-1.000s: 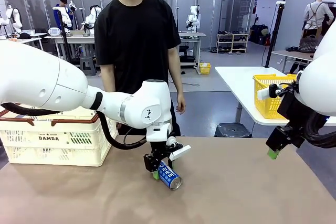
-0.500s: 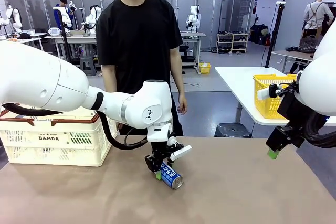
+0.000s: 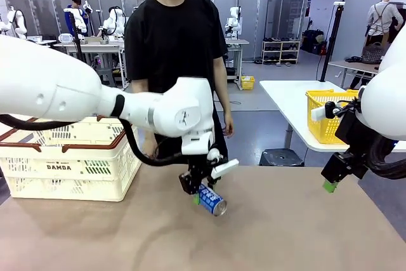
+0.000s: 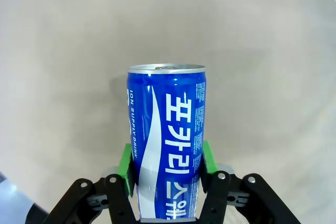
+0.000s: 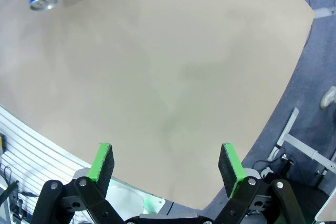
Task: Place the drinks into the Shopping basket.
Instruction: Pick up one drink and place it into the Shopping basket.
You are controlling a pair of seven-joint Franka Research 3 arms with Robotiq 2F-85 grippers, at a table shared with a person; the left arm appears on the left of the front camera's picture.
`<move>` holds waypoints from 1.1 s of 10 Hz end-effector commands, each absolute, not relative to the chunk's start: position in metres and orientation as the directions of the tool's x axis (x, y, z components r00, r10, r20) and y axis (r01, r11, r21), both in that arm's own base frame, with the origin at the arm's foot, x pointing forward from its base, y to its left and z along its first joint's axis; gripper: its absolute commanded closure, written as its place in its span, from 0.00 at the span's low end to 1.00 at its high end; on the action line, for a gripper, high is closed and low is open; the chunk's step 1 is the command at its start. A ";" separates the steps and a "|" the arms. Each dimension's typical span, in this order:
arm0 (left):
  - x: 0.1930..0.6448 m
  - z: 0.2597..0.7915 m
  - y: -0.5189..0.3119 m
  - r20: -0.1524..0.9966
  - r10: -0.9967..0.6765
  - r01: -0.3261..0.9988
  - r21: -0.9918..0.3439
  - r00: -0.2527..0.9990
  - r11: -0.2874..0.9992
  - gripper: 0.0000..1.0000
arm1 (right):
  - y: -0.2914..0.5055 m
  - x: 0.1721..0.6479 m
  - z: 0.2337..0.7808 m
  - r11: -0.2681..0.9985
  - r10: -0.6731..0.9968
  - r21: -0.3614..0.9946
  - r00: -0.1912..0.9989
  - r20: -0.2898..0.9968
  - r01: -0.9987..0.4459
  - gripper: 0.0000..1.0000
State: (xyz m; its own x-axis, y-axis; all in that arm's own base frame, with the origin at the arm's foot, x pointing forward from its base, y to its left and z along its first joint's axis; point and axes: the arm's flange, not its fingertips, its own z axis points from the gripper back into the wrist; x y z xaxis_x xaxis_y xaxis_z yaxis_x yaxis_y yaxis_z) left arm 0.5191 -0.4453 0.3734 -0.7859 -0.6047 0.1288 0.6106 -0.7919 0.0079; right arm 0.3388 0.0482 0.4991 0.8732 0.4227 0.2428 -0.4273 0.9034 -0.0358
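The left hand (image 3: 202, 196) has its green pads (image 4: 125, 162) clamped on both sides of the blue can (image 3: 211, 200), holding it tilted, clear of the counter (image 3: 285, 233), silver top pointing down toward the near edge. Bare counter lies all round it. White print runs along the can: Korean lettering and "ION SUPPLY DRINK". The Shopping basket (image 3: 70, 160) sits at the counter's far left, "DAMDA" on its side, well apart from the can. The right hand (image 3: 329, 186) hangs off the counter's right edge with its jaws spread wide, holding nothing. A person (image 3: 174, 49) stands at the far edge, behind the left arm.
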 end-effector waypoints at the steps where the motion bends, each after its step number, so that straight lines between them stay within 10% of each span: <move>1: 0.505 0.444 -0.441 0.129 -0.559 0.562 -0.009 -0.819 -0.827 0.98 | 0.047 0.337 0.497 0.902 0.424 -0.027 0.872 0.244 -0.431 0.00; 11: 0.504 0.547 -0.416 0.072 -0.538 0.539 -0.002 -0.840 -0.842 0.98 | 0.047 0.337 0.497 0.902 0.424 -0.027 0.872 0.244 -0.431 0.00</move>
